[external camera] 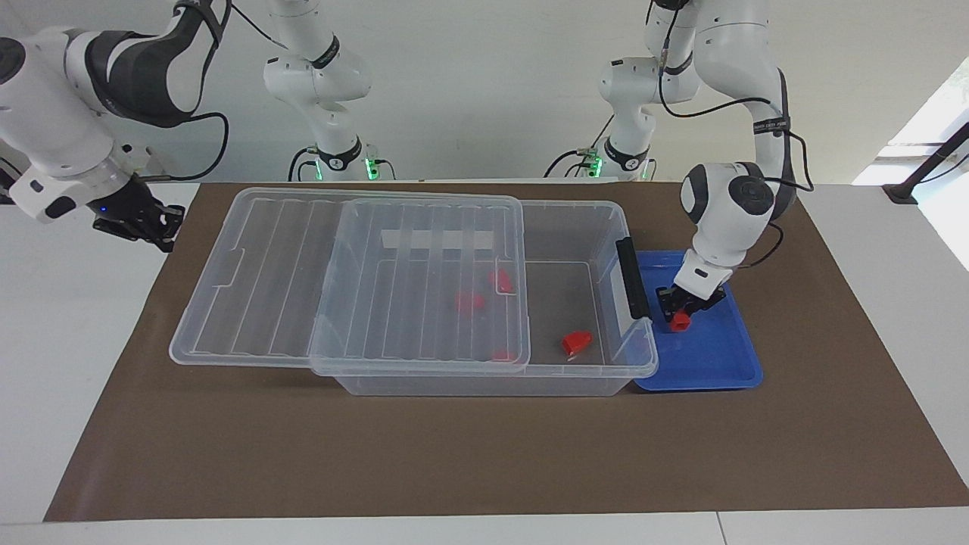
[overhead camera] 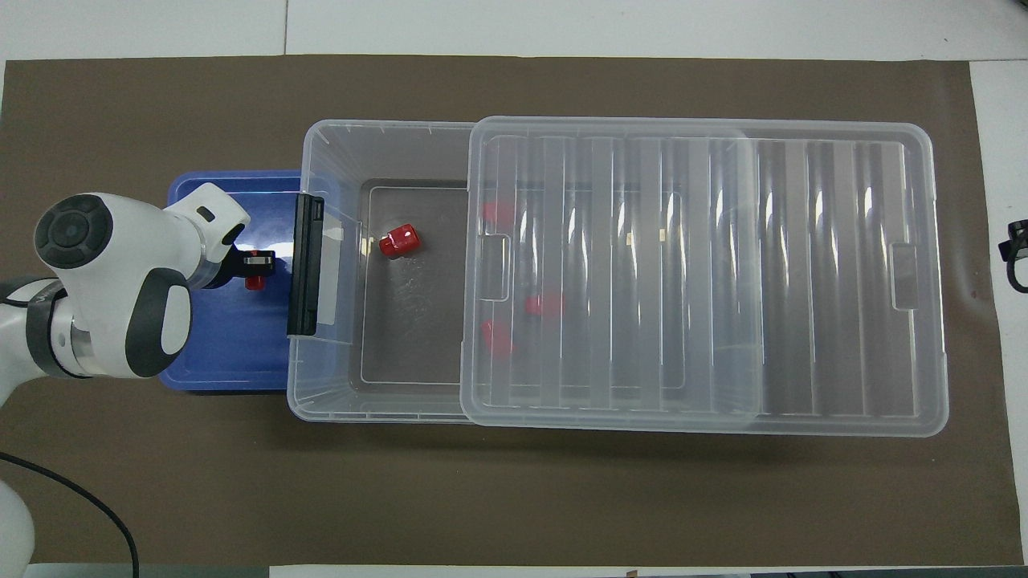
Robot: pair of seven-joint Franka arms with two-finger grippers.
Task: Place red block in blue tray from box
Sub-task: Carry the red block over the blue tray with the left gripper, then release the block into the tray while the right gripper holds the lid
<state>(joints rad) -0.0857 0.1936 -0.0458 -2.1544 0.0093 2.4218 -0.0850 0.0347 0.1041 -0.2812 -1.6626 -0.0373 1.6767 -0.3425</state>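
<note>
The blue tray [external camera: 719, 356] [overhead camera: 217, 353] lies beside the box [external camera: 484, 382] [overhead camera: 377, 401] at the left arm's end of the table. My left gripper [external camera: 683, 312] [overhead camera: 255, 271] is low inside the tray, shut on a red block [external camera: 679, 322] [overhead camera: 255, 282]; I cannot tell whether the block touches the tray floor. Another red block [external camera: 577, 342] [overhead camera: 399, 240] lies in the uncovered part of the box. More red blocks [external camera: 469, 301] [overhead camera: 544, 304] show through the lid. My right gripper [external camera: 144, 223] [overhead camera: 1018, 253] is moving, shut and empty, off the mat at the right arm's end.
The clear ribbed lid [external camera: 265, 288] [overhead camera: 843, 281] sits slid toward the right arm's end, overhanging the box. A black latch handle [external camera: 632, 278] [overhead camera: 305, 265] stands on the box's end rim next to the tray. A brown mat [external camera: 484, 454] covers the table.
</note>
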